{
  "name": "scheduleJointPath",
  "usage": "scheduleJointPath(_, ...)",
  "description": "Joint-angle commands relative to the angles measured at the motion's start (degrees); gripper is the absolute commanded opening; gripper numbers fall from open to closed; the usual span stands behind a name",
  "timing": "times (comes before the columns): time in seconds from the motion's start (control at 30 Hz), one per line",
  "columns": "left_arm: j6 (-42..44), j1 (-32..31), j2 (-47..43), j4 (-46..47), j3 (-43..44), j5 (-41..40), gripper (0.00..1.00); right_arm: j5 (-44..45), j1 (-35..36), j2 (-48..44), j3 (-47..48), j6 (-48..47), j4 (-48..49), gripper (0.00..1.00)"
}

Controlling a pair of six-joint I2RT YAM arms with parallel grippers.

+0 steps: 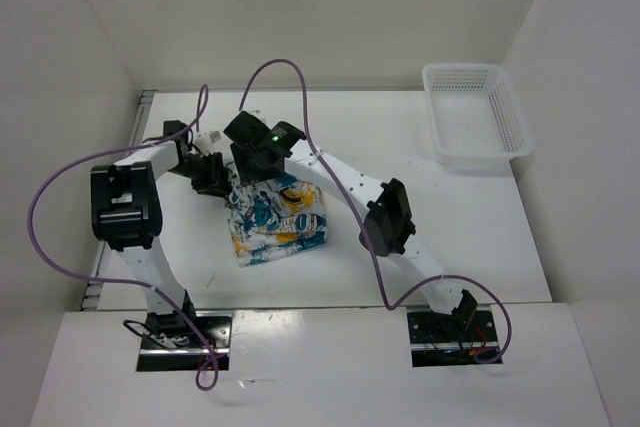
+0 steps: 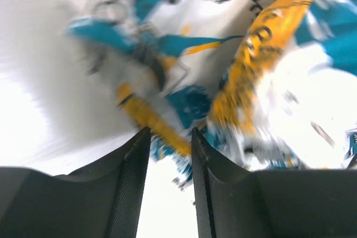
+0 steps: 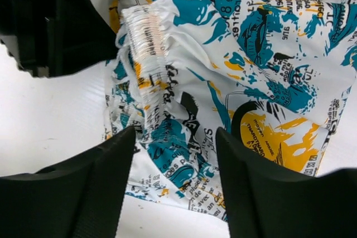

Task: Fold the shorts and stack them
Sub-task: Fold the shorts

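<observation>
White printed shorts [image 1: 278, 222]: left hand [image 2: 169, 135] pinches an edge, right hand [image 3: 175, 132] open above

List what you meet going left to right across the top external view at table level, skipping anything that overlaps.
left gripper → shorts → basket. The right gripper hangs over the shorts, so it is left out.

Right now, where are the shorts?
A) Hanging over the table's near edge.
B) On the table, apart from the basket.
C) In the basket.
B: the shorts lie on the table near its middle, while the basket stands apart at the far right corner.
</observation>
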Motion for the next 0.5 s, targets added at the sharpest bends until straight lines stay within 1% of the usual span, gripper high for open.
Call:
scheduleJointPath(0.0,1.5,1.4,-4.1,-3.8,4.3,-1.3,0.43,-1.3,0.4,-2.0,2.8,-0.8,-1.3,0.66)
scheduleJointPath(0.03,1.5,2.0,-4.7,-3.8,4.9,-1.3,0.45,-1.3,0.4,-2.0,2.2,-0.8,-1.3,0.66)
scheduleJointPath(0.07,1.5,2.0,-4.7,-4.5,5.4,-1.3,0.45,-1.3,0.4,-3.5,1.7,-0.8,-1.3,0.63)
scheduleJointPath(0.13,1.5,2.7,-6.6,-5.2,6.2,-1.3,0.45,0.5,0.4,-4.7,1.7,0.0,-1.3,0.51)
scheduleJointPath(0.17,1.5,2.7,-7.3,-5.2,6.7,-1.9,0.45,1.0,-0.2,-5.5,0.6,0.7,-1.3,0.32)
scheduleJointPath(0.2,1.5,2.7,-9.1,-5.7,6.7,-1.9,0.42,1.0,-1.1,-7.8,-0.3,0.7,-0.4,0.24)
scheduleJointPath(0.23,1.5,2.7,-9.9,-5.7,6.7,-1.9,0.36,2.0,-1.7,-9.4,-1.6,1.4,1.6,0.15)
scheduleJointPath(0.27,1.5,2.7,-11.4,-5.7,7.2,-1.4,0.20,2.0,-2.4,-11.3,-5.9,1.4,3.4,0.08)
scheduleJointPath(0.3,1.5,2.7,-12.0,-5.7,7.2,-0.1,0.14,2.0,-4.1,-15.8,-8.7,1.9,5.4,0.08)
scheduleJointPath(0.33,1.5,2.7,-12.6,-5.7,6.5,3.0,0.10,1.3,-5.2,-18.3,-15.4,2.5,10.0,0.08)
scheduleJointPath(0.37,1.5,1.4,-13.9,-5.7,5.1,3.9,0.10,0.3,-6.4,-20.5,-18.6,2.5,12.1,0.16)
scheduleJointPath(0.4,1.5,0.1,-14.6,-5.7,4.3,4.0,0.16,0.3,-8.9,-22.7,-21.5,3.5,13.8,0.27)
scheduleJointPath(0.43,1.5,-2.7,-15.3,-4.6,3.1,4.5,0.28,-0.6,-10.1,-26.0,-26.5,4.1,15.9,0.37)
scheduleJointPath(0.47,1.5,-3.9,-16.9,-2.2,1.6,4.5,0.44,-0.6,-11.4,-27.2,-28.4,4.1,16.5,0.52)
